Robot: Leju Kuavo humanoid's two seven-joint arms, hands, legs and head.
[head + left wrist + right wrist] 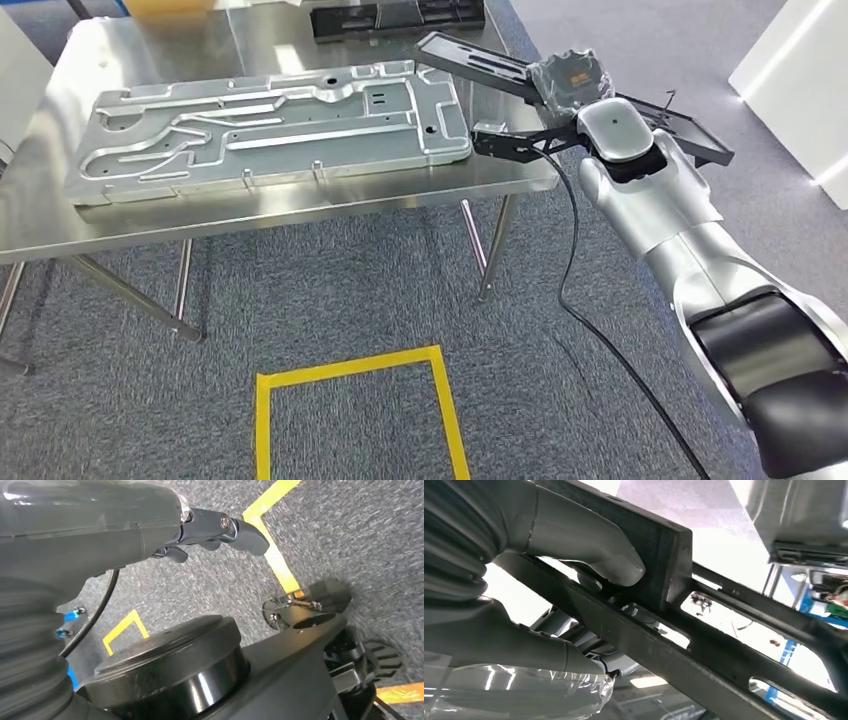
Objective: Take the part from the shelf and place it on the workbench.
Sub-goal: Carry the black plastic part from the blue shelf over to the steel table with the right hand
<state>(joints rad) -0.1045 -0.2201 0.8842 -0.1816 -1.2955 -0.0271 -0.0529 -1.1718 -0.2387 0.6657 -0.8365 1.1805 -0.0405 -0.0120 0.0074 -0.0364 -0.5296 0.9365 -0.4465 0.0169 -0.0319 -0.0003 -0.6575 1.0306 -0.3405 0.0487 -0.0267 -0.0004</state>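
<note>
Holding a long black frame part [480, 66] near its middle, the right hand [572, 88] hovers at the right corner of the steel worktop [300, 200]. The part slants out on both sides of the hand, with its far end above the worktop's right edge and over the corner of the large silver cast plate [270, 125] lying flat there; whether it touches the plate or the worktop cannot be told. In the right wrist view the thick grey thumb [589, 555] presses on a flat black face of the part [704, 630], and the fingers [524, 645] are clamped around a bar of it on the other side, so the grip is firm. A clear plastic wrap [524, 690] covers part of the hand.

A second black tray-like part [400, 18] rests at the far edge of the worktop, well apart from the held one. A black cable [575, 270] hangs from the right arm toward the grey carpet [350, 290], where yellow tape [350, 370] marks a rectangle just in front of the worktop.

The left hand [215, 530] hangs over the carpet, its dark fingers [245, 532] open with nothing between them.
</note>
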